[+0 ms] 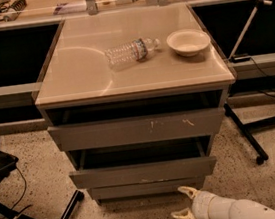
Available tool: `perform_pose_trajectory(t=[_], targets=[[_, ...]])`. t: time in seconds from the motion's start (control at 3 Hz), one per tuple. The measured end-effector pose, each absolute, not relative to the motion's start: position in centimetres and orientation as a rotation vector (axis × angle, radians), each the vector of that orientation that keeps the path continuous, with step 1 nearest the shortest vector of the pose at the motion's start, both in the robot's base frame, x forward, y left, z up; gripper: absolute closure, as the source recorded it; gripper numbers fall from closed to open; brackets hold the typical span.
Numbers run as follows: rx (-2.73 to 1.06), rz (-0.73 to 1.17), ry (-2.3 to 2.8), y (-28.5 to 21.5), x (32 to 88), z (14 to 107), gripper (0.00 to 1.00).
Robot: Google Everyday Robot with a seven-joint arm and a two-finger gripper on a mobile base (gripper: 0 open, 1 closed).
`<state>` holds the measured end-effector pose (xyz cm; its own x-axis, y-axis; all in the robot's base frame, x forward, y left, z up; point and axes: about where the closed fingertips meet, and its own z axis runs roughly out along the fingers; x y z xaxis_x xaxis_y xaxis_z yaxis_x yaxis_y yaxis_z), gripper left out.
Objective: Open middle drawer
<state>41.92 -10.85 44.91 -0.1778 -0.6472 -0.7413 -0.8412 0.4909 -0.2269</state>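
While the grey cabinet is filling the centre of the frame, the middle drawer is sitting at lower centre. Its plain front is standing forward, so a dark strip of its inside is showing above it. Above it, the wider top drawer, marked with white scratches, is also jutting out, and below it the narrowest bottom drawer is sitting further back. The gripper is hovering at the bottom edge, right of centre, just in front of the lowest front and touching nothing, its two pale fingers spread apart and empty. The middle front is looking stiff, flat and smooth, with no handle, so the face is probably offering no purchase. The exposed top edge is seeming the best hold, hooked from behind or pinched across its thickness. It is likely gliding lightly straight out. A plastic bottle and a white bowl are lying on the cabinet top, upper centre.
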Motion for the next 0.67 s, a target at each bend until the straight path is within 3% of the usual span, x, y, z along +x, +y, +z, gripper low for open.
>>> perform_pose_trajectory(t=[0.33,0.67], targets=[[-1.245,0.295,1.888,-10.5,42.5,45.0,0.0],[-1.309,0.313,1.828,-8.8,45.6,44.7,0.0]])
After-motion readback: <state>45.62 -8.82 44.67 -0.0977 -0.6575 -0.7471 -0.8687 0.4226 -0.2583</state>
